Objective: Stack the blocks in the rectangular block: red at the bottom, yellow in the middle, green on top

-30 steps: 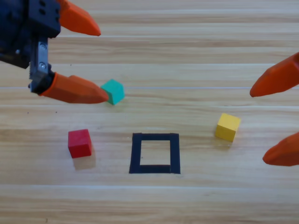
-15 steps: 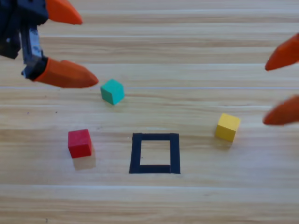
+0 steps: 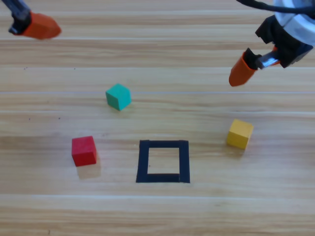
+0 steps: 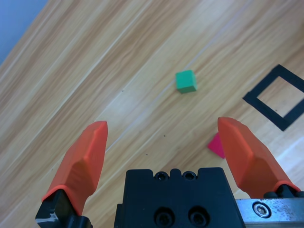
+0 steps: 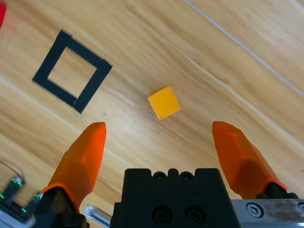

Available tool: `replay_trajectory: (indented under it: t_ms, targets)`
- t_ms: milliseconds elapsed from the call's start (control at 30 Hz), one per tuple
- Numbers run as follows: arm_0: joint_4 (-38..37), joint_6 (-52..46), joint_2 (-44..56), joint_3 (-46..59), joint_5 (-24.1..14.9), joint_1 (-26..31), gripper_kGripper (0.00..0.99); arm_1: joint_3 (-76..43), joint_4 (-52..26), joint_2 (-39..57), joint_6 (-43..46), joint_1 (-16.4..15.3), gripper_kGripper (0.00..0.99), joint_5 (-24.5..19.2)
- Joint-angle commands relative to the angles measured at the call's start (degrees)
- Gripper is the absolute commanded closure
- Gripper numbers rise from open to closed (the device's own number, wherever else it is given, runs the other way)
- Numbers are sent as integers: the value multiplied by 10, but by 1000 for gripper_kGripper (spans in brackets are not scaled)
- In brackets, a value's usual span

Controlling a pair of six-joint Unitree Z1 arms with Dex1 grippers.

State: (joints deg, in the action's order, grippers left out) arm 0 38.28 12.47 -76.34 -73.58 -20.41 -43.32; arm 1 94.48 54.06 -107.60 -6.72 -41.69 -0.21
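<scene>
The red cube [image 3: 83, 150] lies left of the black tape square [image 3: 143, 162], whose centre shows bare wood. Up and left of the square is the green cube [image 3: 118, 96], and the yellow cube [image 3: 240, 133] is to its right. My left gripper [image 3: 38, 25] is at the top left corner, far from the cubes. It is open and holds nothing [image 4: 164, 123]; its view shows the green cube [image 4: 185, 81], a corner of the red cube [image 4: 216, 145] and the square [image 4: 280, 118]. My right gripper [image 3: 242, 70] hangs at the top right, open [image 5: 159, 125], above the yellow cube [image 5: 164, 102] and the square [image 5: 92, 88].
Only wooden planks surround the three cubes and the tape square. A blue floor [image 4: 16, 21] shows past the table's edge in the left wrist view.
My left gripper has drawn back up and left, away from the green cube. The right gripper has come in from the right edge to the top right. No cube has moved.
</scene>
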Motion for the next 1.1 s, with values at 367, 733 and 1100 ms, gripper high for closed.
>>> replay_trajectory:
  t_ms: [367, 733, 1100]
  targets:
    - [-72, -89, 39, 83, 46, 78, 2, 48, 10, -159, -295, 21, 1, 12]
    - [236, -107, -259, -205, 97, 87, 0, 58, 35, -164, -421, 20, 5, -20]
    - [259, -191, -296, -169, 119, 104, 0, 28, 36, -163, -474, 21, 44, -12]
